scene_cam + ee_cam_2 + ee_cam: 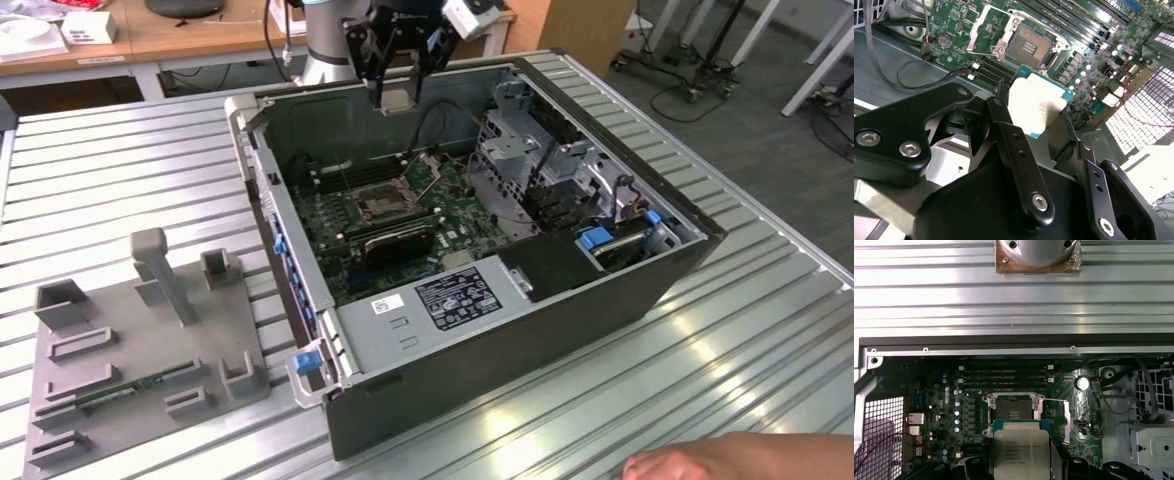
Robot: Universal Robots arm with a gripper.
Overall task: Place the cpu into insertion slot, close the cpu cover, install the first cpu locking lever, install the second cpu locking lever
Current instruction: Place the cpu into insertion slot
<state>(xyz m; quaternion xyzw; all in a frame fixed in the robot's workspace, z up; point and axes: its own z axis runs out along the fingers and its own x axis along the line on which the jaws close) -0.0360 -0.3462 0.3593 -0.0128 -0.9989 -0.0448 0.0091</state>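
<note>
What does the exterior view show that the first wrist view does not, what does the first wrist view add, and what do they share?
Exterior view: the grey fixture tray beside the computer case, a person's hand, the pincer from outside. First wrist view: print on top of the cpu. Both: the open insertion slot in the green board, the cpu held clear of it.

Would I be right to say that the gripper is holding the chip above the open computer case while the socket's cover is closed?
Not quite: the cover stands open beside the empty socket, as the second wrist view shows. The gripper does hold the chip above the computer case.
</note>
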